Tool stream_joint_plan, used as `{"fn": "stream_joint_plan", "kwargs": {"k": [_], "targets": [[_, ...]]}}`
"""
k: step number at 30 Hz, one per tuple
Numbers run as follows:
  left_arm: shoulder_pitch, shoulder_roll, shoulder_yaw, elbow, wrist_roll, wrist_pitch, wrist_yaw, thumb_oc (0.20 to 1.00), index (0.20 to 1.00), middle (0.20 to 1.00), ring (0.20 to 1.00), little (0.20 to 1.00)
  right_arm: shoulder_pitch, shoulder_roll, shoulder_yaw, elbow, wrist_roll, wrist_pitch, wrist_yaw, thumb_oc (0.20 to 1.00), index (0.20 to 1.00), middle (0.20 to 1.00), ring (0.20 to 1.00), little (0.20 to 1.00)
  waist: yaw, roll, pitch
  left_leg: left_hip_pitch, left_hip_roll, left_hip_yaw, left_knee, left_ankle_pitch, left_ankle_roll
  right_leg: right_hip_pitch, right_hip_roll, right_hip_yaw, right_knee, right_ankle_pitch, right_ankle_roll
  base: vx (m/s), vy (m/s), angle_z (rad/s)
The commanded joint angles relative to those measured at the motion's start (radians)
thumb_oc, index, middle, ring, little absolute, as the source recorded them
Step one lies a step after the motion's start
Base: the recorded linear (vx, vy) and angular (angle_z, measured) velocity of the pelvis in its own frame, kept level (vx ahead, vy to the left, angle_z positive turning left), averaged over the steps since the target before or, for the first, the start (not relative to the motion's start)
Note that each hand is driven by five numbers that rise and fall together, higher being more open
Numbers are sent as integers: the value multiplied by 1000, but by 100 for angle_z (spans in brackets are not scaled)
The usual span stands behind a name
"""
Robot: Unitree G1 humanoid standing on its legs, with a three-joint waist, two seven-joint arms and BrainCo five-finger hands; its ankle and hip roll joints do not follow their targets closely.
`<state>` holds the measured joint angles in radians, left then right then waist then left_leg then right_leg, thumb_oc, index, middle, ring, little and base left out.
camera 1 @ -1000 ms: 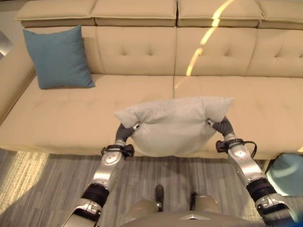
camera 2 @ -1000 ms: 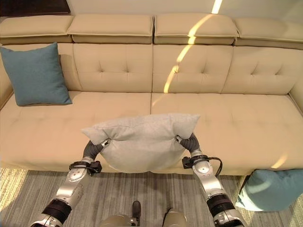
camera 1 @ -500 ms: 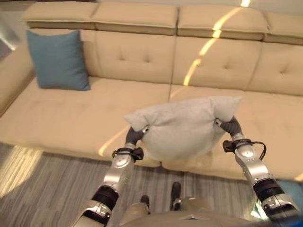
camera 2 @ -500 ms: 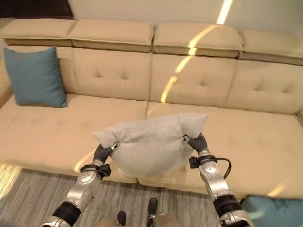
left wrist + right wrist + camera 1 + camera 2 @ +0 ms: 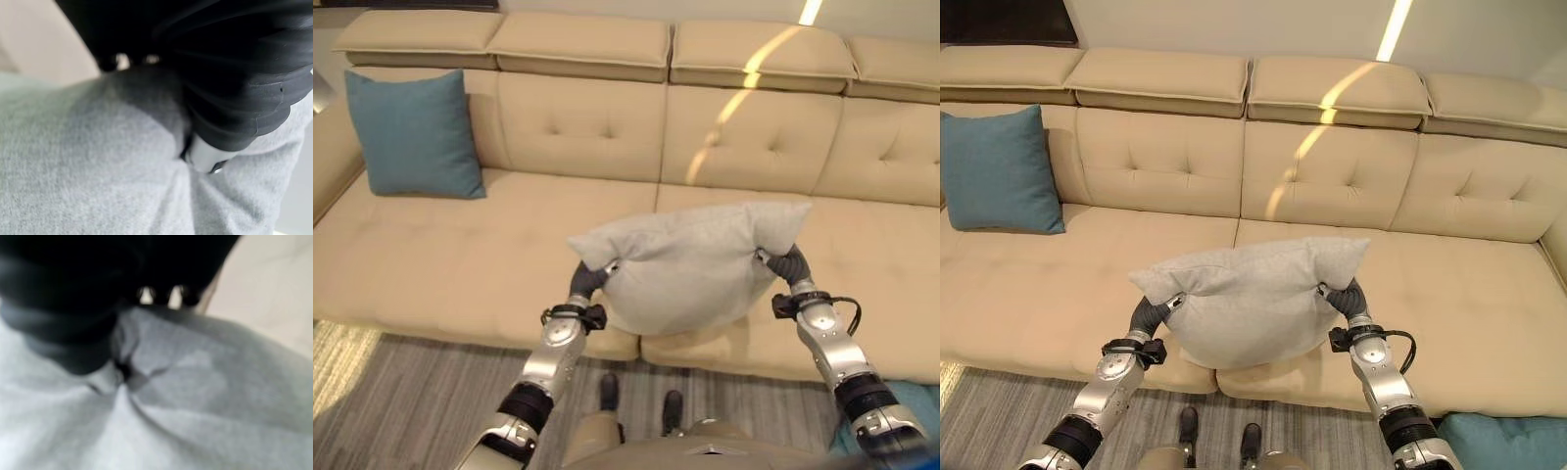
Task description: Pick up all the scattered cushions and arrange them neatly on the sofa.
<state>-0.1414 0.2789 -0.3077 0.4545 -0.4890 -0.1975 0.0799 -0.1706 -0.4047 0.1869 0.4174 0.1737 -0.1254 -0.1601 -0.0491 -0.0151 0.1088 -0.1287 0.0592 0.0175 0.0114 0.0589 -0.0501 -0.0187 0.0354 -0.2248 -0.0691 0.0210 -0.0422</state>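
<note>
Carrying the grey cushion (image 5: 690,264) toward the sofa (image 5: 440,245).
You're gripping its ends, left hand (image 5: 590,277) and right hand (image 5: 785,264); seat ahead, beneath.

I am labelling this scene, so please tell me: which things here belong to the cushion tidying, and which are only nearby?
Belong to the job:
- grey cushion, pinched by the left hand and right hand
- blue cushion leaning against the backrest
- teal cushion on the floor
- sofa

Only nearby:
- striped rug
</note>
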Motion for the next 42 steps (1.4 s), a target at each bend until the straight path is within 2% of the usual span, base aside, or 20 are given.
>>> {"fn": "stream_joint_plan", "kwargs": {"k": [1,3,5,8,9,11,12,13,15,18,19,20,22,24,28,31,35,38,41,42], "targets": [[-52,31,18,-94,-7,-64,-47,200,200,200,200,200,-35,38,-31,-75,12,-75,16,200,200,200,200,200,51,-55,-69,-67,-47,40,176,-124,13,19,-206,115,117,-55,207,70,255,-34],[-34,47,44,-103,-17,-64,-48,200,200,200,200,200,-49,50,-27,-72,15,-75,23,200,200,200,200,200,60,-54,-57,-66,-45,64,218,-160,41,-20,-222,136,196,-44,212,71,226,-50],[-26,57,52,-101,-9,-66,-52,200,200,200,200,200,-50,61,-22,-66,14,-75,30,200,200,200,200,200,64,-56,-62,-45,-42,72,204,-174,49,-46,-221,138,195,-21,213,134,102,-39],[-32,57,55,-94,-15,-68,-42,200,200,200,200,200,-80,51,1,-50,25,-76,31,200,200,200,200,200,58,-65,-73,9,-57,73,143,-173,48,-108,-182,114,114,37,213,164,11,-37],[-39,50,58,-90,-21,-69,-37,200,200,200,200,200,-90,49,10,-48,27,-73,30,200,200,200,200,200,50,-63,-67,47,-61,68,101,-169,46,-146,-148,97,86,52,214,191,-37,-14],[-56,40,49,-77,-19,-71,-35,200,200,200,200,200,-83,39,6,-52,20,-72,27,200,200,200,200,200,31,-66,-59,59,-70,44,84,-160,40,-155,-126,145,76,46,223,194,-107,-21],[-66,24,32,-68,-15,-74,-38,200,200,200,200,200,-66,33,-3,-55,16,-75,24,200,200,200,200,200,20,-74,-61,74,-78,17,67,-160,27,-138,-106,208,64,48,212,219,-161,29],[-64,17,27,-69,-16,-76,-41,200,200,200,200,200,-54,28,-8,-55,15,-75,22,200,200,200,200,200,16,-76,-62,80,-74,6,74,-164,17,-130,-106,207,67,50,208,246,-185,73],[-69,-2,8,-70,-15,-75,-49,200,200,200,200,200,-23,10,-31,-69,17,-82,13,200,200,200,200,200,-6,-81,-58,58,-46,1,154,-175,-16,-89,-114,167,65,32,189,200,-218,80],[-74,-13,-5,-63,-28,-76,-51,200,200,200,200,200,-22,-3,-36,-68,30,-85,10,200,200,200,200,200,-17,-84,-47,-25,-9,18,292,-152,-30,-63,-123,134,68,6,164,71,-100,93],[-74,-13,-5,-63,-28,-76,-51,200,200,200,200,200,-22,-3,-35,-68,30,-85,10,200,200,200,200,200,-18,-83,-48,-28,-9,17,296,-154,-30,-63,-122,133,68,6,164,77,-31,38],[-73,-13,-5,-63,-27,-73,-51,200,200,200,200,200,-21,-3,-36,-67,33,-85,13,200,200,200,200,200,-16,-85,-48,-41,-6,23,285,-162,-23,-49,-125,127,64,-3,163,132,20,9],[-71,-16,-10,-65,-21,-64,-53,200,200,200,200,200,-14,-8,-43,-68,33,-82,14,200,200,200,200,200,-8,-75,-57,-60,3,27,182,-113,-27,-23,-125,112,49,-13,171,202,80,7],[-82,-14,-14,-69,-16,-63,-45,200,200,200,200,200,-20,-12,-47,-59,32,-81,6,200,200,200,200,200,10,-64,-53,-94,-11,6,102,-63,-37,-4,-119,117,41,-27,174,138,101,22],[-80,-17,-14,-75,-15,-64,-43,200,200,200,200,200,-25,-3,-49,-59,19,-76,7,200,200,200,200,200,15,-47,-58,-81,-11,-26,43,-35,-43,6,-119,129,53,-48,183,151,187,-23],[-68,-6,-10,-92,-9,-65,-51,200,200,200,200,200,-18,6,-53,-69,11,-70,13,200,200,200,200,200,21,-52,-59,-74,-31,-32,75,-49,-32,7,-145,141,63,-42,193,146,257,-37],[-64,48,36,-126,-6,-69,-45,200,200,200,200,200,-45,35,-45,-76,0,-66,22,200,200,200,200,200,48,-74,-64,-65,-29,37,138,-117,0,-27,-216,157,83,-1,241,51,238,-66],[-68,78,58,-146,0,-76,-40,200,200,200,200,200,-55,47,-47,-82,6,-73,24,200,200,200,200,200,57,-78,-64,-71,-19,56,157,-135,7,-47,-226,155,101,12,248,-8,70,-50],[-72,85,74,-163,-5,-83,-28,200,200,200,200,200,-64,48,-45,-80,6,-75,22,200,200,200,200,200,63,-82,-64,-56,-23,59,145,-141,14,-76,-217,107,83,26,233,38,51,-27],[-76,85,80,-164,-4,-89,-28,200,200,200,200,200,-69,44,-44,-77,2,-76,21,200,200,200,200,200,62,-82,-63,-58,-25,58,149,-142,11,-72,-221,91,67,33,241,15,23,-13]]}}
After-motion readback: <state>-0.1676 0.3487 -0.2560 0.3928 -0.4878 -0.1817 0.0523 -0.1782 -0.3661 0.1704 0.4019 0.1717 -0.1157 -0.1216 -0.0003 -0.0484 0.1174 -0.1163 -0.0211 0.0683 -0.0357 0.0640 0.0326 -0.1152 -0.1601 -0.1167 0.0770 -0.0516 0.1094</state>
